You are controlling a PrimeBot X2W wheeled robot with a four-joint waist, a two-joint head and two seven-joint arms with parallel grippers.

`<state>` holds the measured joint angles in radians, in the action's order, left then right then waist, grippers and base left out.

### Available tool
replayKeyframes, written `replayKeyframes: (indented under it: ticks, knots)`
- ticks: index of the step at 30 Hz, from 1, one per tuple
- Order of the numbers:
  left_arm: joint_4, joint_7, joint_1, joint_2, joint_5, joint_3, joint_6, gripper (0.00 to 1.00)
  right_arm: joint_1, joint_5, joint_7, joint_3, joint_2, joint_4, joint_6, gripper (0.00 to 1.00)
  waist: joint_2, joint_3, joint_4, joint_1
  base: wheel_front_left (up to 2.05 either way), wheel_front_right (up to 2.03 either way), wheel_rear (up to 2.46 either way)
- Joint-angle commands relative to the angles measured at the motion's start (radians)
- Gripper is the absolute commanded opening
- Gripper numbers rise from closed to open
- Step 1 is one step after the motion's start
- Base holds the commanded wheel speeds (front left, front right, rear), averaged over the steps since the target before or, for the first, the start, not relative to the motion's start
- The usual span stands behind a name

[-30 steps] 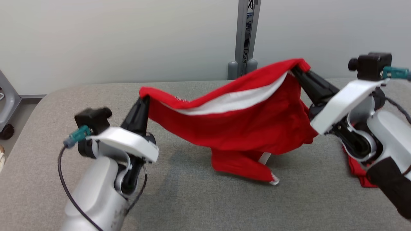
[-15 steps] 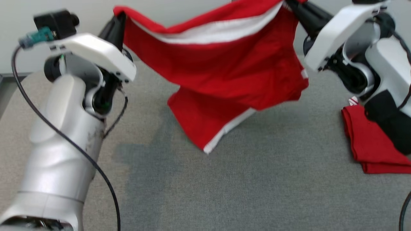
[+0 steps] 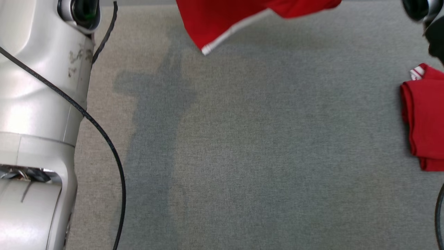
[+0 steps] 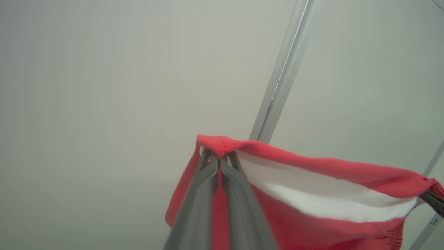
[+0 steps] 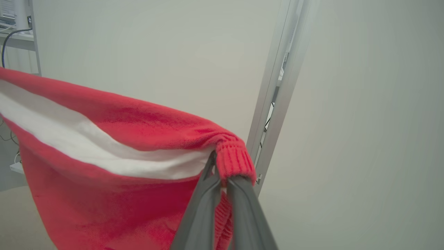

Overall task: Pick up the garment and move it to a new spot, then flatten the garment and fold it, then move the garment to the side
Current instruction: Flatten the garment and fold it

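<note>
Garment [image 4: 312, 236], judged soft and light, sags between left gripper [image 4: 218, 162] and right gripper [image 5: 222, 177], each clamped on a corner.

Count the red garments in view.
2. The held garment hangs between left gripper and right gripper above the table; the folded garment lies at its right edge, partly cut off.

This looks like a robot lab or test room. It has a bare pale wall [image 4: 104, 69], an aluminium post [image 5: 289, 69] carrying cables, an equipment shelf [image 5: 17, 37] with a trailing lead, and a grey fabric-covered surface [image 3: 260, 156].
</note>
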<state>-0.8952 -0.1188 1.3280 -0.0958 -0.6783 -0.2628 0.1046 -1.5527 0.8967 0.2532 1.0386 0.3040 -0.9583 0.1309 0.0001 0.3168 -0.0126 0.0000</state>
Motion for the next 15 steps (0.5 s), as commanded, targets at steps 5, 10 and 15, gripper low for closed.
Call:
replayKeyframes:
  ticks: [5, 10, 15]
  knots:
    - [-0.048, -0.127, 0.113, 0.028, 0.008, 0.001, 0.012, 0.00, -0.072, -0.216, 0.012, -0.193, 0.004, 0.033, 0.000, 0.00, -0.0001, 0.125, 0.042, 0.0000, 0.00, 0.00, 0.00]
    - [-0.024, -0.147, 0.134, 0.039, 0.019, 0.007, 0.019, 0.00, 0.023, -0.396, 0.012, -0.419, -0.017, 0.135, 0.000, 0.00, -0.0001, 0.189, 0.067, 0.0000, 0.00, 0.00, 0.00]
    - [-0.006, -0.147, 0.077, 0.043, 0.021, -0.001, 0.025, 0.00, 0.101, -0.447, 0.013, -0.468, -0.037, 0.146, 0.000, 0.00, -0.0001, 0.214, 0.074, 0.0000, 0.00, 0.00, 0.00]
